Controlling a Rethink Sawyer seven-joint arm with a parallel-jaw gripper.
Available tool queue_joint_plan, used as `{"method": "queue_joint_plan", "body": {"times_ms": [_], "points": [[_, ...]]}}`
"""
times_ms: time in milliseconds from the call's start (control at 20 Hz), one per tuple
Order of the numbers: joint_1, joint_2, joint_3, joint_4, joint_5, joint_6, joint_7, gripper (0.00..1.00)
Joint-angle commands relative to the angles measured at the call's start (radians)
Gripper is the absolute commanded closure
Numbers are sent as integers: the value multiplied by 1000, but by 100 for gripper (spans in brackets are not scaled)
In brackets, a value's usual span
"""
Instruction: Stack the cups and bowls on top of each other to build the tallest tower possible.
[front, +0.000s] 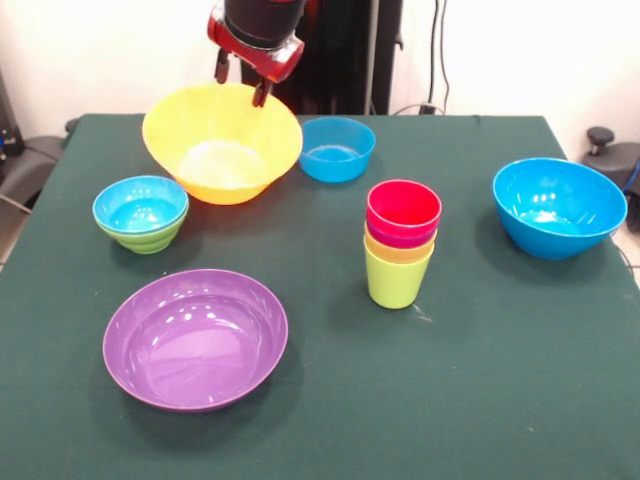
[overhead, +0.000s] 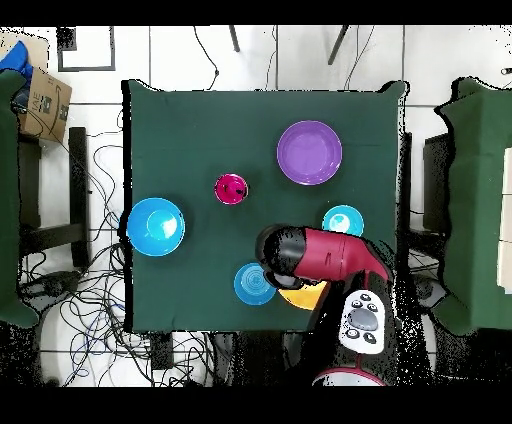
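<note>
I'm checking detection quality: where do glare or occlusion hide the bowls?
Front view: white highlights speckle the purple bowl and the large blue bowl; soft shadows lie beside the cups. Overhead view: the arm covers most of the yellow-orange bowl.

The red and black arm (front: 258, 25) comes down from above, its wrist tilted off straight down, and the pincer (front: 242, 82) hangs at its end. The two dark fingers (front: 222, 68) stand apart with a clear gap between them and nothing held. From overhead, the arm (overhead: 325, 255) reaches across from the base, its black wrist end at the tip hiding the pincer.
</note>
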Motion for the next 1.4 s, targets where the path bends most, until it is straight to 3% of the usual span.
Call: {"method": "queue_joint_plan", "body": {"times_ms": [50, 900, 1250, 1400], "points": [[7, 27, 52, -7, 30, -16, 126, 0], [30, -2, 32, -35, 31, 69, 114, 0], [27, 1, 36, -25, 45, 55, 114, 0], [23, 16, 44, -6, 69, 2, 146, 0]]}}
